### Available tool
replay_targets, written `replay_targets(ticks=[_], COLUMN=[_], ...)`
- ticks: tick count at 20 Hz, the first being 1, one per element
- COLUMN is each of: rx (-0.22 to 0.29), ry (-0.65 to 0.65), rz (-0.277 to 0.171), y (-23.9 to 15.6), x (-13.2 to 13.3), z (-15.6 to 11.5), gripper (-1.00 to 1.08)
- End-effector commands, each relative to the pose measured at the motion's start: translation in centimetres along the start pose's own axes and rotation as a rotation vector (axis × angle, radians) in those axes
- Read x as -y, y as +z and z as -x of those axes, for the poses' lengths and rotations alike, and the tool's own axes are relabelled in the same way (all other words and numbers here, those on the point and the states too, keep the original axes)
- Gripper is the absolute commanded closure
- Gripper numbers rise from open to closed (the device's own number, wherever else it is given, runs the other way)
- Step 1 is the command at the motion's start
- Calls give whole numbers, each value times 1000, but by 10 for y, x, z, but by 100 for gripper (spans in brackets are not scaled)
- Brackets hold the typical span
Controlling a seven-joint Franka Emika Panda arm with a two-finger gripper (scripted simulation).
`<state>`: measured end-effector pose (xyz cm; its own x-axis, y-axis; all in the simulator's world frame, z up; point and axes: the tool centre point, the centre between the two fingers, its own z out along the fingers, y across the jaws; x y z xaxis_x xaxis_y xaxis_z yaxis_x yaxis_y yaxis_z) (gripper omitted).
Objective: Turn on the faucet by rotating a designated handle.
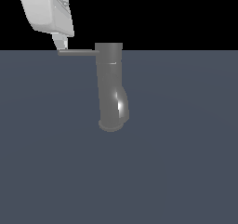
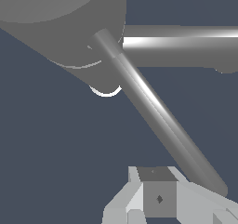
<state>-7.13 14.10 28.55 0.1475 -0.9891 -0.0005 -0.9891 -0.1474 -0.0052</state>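
The grey faucet [image 1: 109, 74] stands upright in the middle of the exterior view, and its curved spout ends in a round mouth [image 1: 112, 124]. Its thin handle [image 1: 78, 52] sticks out level from the top toward the exterior view's left. My white gripper [image 1: 61, 43] comes down from the upper left, with its tip right at the handle's free end. Its fingers look pressed together and hold nothing. In the wrist view the handle [image 2: 158, 114] runs slantwise from the faucet body [image 2: 60, 28] to end beside my gripper [image 2: 157, 190]. Whether they touch is unclear.
A flat dark blue-grey floor [image 1: 186, 172] surrounds the faucet. In the wrist view the spout [image 2: 186, 44] stretches away from the faucet body, off to one side of the handle.
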Motion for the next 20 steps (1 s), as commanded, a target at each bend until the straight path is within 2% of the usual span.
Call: replay_targets(ticks=[1,20], rx=[-1,-1], ry=[5,4], rz=[2,4], y=[0,0], x=[-7,-59], z=[-9,-64], gripper=[108,108])
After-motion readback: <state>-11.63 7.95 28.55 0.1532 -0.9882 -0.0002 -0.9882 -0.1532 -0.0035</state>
